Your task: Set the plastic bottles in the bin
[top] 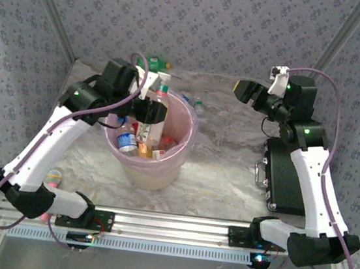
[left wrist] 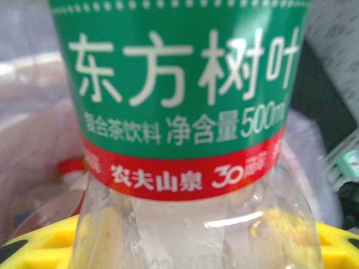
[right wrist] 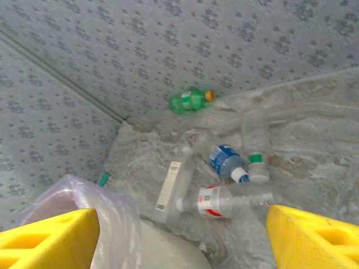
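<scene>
Plastic bottles [top: 127, 142]: several inside large round beige bag-lined bin [top: 156, 171]. Clear green-labelled bottle [left wrist: 185, 84] clamped in left gripper [top: 151, 112] above bin, not yet released. Five loose bottles [right wrist: 224, 159] left on marbled table [top: 229, 160]. Right gripper [right wrist: 182, 235] fingers wide apart, empty.

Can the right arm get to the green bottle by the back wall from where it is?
Probably yes, at a stretch. The right gripper is open and empty, facing the green bottle, which lies free by the back wall; clear bottles lie in between, and the left arm hovers over the bin nearby.
</scene>
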{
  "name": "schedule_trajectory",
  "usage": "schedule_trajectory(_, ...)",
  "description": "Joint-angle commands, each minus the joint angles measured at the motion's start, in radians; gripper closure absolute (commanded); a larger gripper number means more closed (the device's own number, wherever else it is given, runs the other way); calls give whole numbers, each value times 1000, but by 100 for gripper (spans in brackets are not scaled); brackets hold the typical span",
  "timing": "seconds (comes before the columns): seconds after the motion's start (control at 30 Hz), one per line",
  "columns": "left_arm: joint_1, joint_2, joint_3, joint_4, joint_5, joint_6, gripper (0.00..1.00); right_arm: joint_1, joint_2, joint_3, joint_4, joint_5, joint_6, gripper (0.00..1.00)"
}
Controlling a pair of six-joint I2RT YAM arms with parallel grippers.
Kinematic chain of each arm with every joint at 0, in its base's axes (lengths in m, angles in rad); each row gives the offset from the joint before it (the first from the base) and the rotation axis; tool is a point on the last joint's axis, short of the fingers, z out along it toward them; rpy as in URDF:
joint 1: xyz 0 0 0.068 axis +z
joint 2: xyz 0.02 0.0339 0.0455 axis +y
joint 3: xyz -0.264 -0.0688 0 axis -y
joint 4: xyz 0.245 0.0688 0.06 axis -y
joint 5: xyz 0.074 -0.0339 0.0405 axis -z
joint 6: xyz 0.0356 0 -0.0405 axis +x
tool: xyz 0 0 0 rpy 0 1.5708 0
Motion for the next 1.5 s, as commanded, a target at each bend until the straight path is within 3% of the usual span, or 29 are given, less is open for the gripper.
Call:
schedule_trajectory(0.0,-19,-2,-45,-46,-72,29,95,-12,5,-20,-66,58,-38,20)
schedule_trajectory(0.27,-66,30,-172,-49,-152,38,94,-29,48,-49,-104,56,-36,20)
schedule_trajectory(0.4,-70,31,-239,-16,-152,24,85,-30,64,-68,-89,75,-19,20)
schedule_trajectory(0.5,-73,24,-274,11,-131,18,73,-29,83,-75,-85,79,-11,19)
schedule_trajectory(0.63,-76,6,-283,43,-79,17,44,-29,123,-80,-85,70,-15,17)
schedule_trajectory(0.73,-75,-13,-267,52,-59,16,34,-26,161,-80,-82,56,-28,14)
schedule_trajectory(0.8,-75,-20,-247,46,-53,17,28,-18,189,-72,-82,48,-53,1)
schedule_trajectory(0.83,-76,-26,-239,43,-53,18,25,-10,205,-65,-84,53,-72,0)
schedule_trajectory(1.13,-69,-62,-167,5,-78,26,12,93,364,37,-162,233,-154,2)
schedule_trajectory(1.27,-59,-87,-125,-18,-111,36,9,144,481,124,-204,272,-188,8)
schedule_trajectory(1.47,-15,-158,-110,-20,-158,29,8,206,680,253,-254,302,-207,8)
